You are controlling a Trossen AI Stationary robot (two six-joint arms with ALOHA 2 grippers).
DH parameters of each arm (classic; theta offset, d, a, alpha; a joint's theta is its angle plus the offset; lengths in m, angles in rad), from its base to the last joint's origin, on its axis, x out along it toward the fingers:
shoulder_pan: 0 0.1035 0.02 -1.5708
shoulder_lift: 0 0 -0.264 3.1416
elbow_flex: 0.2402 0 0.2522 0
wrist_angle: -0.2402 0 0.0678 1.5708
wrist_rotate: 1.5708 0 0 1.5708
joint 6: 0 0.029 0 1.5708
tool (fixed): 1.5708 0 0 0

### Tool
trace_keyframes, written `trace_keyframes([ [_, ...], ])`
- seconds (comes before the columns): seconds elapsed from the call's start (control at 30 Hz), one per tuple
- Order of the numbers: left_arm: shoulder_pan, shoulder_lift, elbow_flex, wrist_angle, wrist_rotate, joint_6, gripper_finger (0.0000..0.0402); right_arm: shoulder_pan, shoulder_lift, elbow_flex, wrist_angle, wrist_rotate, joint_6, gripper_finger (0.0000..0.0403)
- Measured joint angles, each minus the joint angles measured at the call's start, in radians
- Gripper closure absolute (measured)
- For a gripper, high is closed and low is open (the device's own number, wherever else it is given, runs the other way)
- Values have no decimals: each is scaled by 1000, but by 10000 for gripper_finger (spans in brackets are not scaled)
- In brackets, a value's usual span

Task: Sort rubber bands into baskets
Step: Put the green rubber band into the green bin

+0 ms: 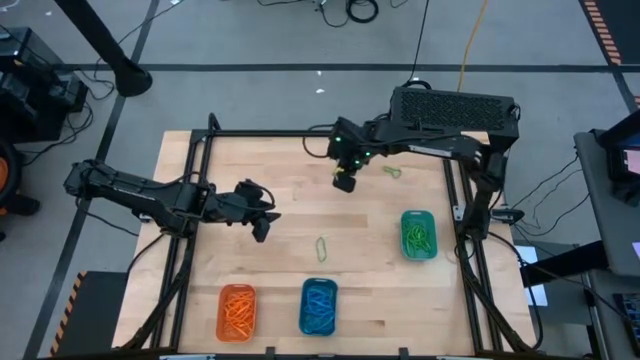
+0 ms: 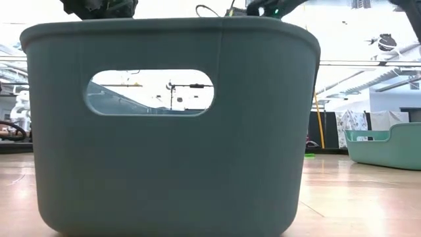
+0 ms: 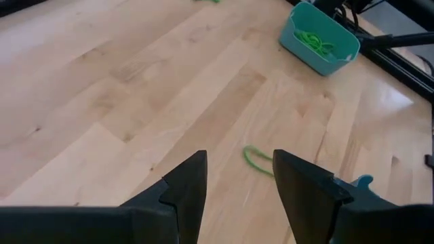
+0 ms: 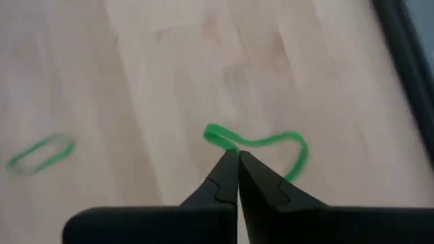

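A: Starting at the left of the overhead picture, what is there?

B: The left gripper (image 1: pixel 262 222) hangs over the bare wood at centre left, its fingers (image 3: pixel 184 186) spread apart with nothing between them. Low in the frame, the orange basket (image 1: pixel 238 311) sits at lower left, full of orange bands.

A: And moving toward the middle?

B: The blue basket (image 1: pixel 318 305) sits just right of the orange one, holding blue bands. Above it, near the frame's centre, one loose green rubber band (image 1: pixel 321 248) lies on the table (image 1: pixel 290 180).

A: What about the other arm?

B: The right gripper (image 1: pixel 345 181) is at upper centre. Its wrist camera shows the two tips pressed together on a green band (image 4: pixel 261 144), pinched at one bend, the rest looping out beyond the tips.

A: Anything further right?

B: Another green band (image 1: pixel 394 172) lies just right of that gripper, and the teal-green basket (image 1: pixel 418 234) sits at centre right with green bands inside.
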Motion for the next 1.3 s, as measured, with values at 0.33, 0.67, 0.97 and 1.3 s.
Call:
trace_keyframes([
  [0.33, 0, 1, 0, 6, 16, 55, 226, 107, -191, -47, -420, -52, 139, 403],
  [0.67, 67, 65, -1, 127, 115, 190, 226, 329, -517, -497, -308, -105, 562, 402],
  [0.97, 133, 194, -1, 302, 340, 234, 226, 415, -673, -782, -239, -92, 875, 402],
  [1.3, 133, 229, -1, 307, 403, 233, 226, 411, -684, -871, -223, 8, 950, 348],
])
